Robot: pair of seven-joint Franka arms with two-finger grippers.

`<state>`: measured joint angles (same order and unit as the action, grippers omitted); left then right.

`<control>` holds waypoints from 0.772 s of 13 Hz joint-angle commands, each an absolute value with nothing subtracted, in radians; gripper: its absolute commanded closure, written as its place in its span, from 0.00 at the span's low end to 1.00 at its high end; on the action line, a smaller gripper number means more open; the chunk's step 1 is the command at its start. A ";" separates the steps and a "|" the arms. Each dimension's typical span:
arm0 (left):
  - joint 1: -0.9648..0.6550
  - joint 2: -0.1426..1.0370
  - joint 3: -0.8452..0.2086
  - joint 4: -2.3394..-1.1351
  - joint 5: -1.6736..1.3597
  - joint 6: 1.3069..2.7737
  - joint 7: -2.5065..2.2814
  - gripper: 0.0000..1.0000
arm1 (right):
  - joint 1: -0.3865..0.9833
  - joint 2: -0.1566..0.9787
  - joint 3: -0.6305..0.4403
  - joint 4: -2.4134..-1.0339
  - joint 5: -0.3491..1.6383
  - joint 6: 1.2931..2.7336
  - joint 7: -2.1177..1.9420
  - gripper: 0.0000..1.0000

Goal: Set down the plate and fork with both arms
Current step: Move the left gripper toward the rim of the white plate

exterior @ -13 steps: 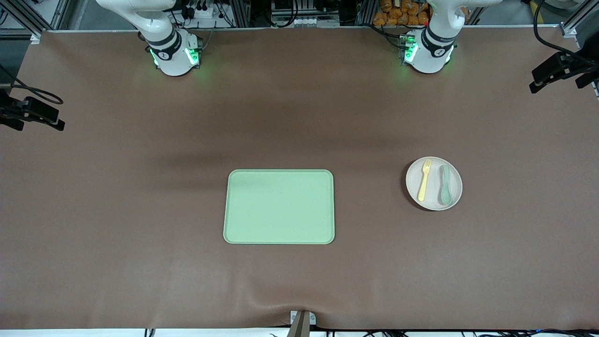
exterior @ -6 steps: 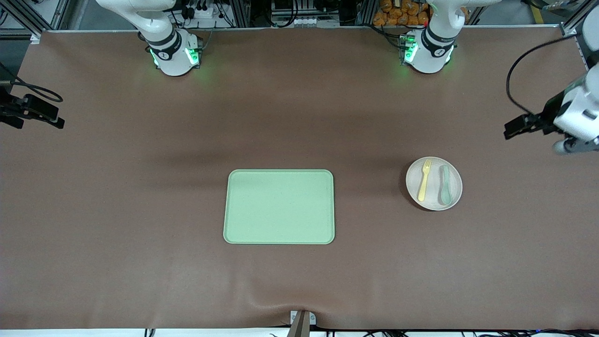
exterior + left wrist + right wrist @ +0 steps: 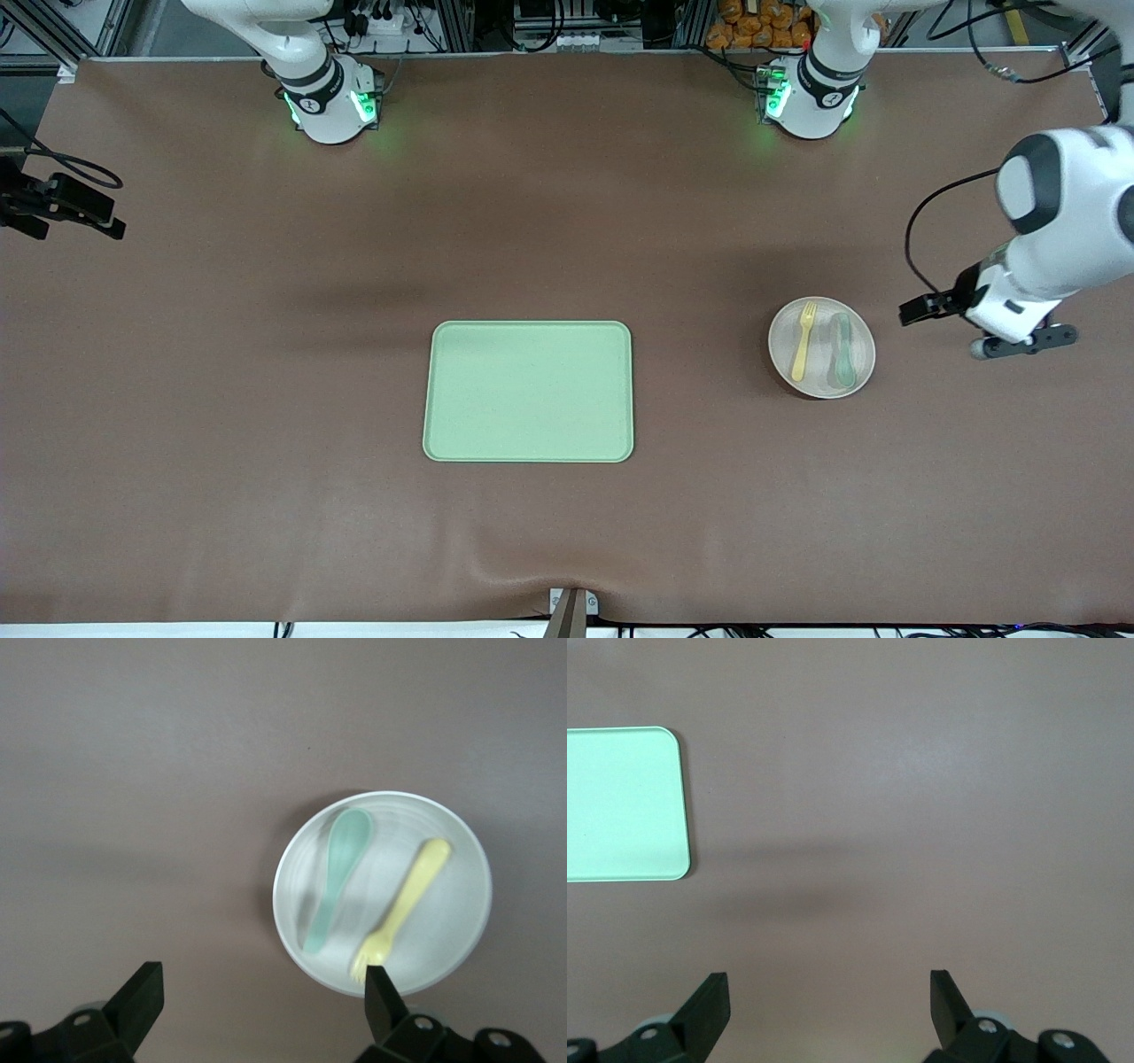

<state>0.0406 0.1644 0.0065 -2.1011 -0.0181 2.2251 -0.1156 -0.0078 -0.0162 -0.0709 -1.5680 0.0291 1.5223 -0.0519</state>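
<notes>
The off-white plate lies on the brown table toward the left arm's end. On it rest the pale-yellow fork and a grey-green spoon, side by side. My left gripper hangs in the air just beside the plate, nearer the table's end. In the left wrist view the plate, fork and spoon show ahead of my left gripper, which is open and holds nothing. My right gripper waits at the right arm's end of the table; in its wrist view my right gripper is open and empty over bare table.
A rectangular light-green tray lies at the table's middle, empty; its corner shows as the tray in the right wrist view. The two arm bases stand at the edge farthest from the front camera.
The left arm has swung in from the table's end and down toward the plate. The right gripper has shifted only slightly. Plate, fork and spoon have not moved.
</notes>
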 commanded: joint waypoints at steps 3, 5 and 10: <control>0.051 0.241 0.000 -2.240 -0.091 2.471 -0.106 0.13 | -0.009 -0.049 -0.069 -1.609 0.043 1.543 -0.043 0.00; 0.057 0.287 0.000 -2.240 -0.091 2.512 -0.104 0.15 | -0.009 -0.048 -0.067 -1.608 0.043 1.543 -0.041 0.00; 0.084 0.354 -0.005 -2.237 -0.092 2.568 -0.104 0.26 | -0.011 -0.046 -0.069 -1.606 0.043 1.543 -0.041 0.00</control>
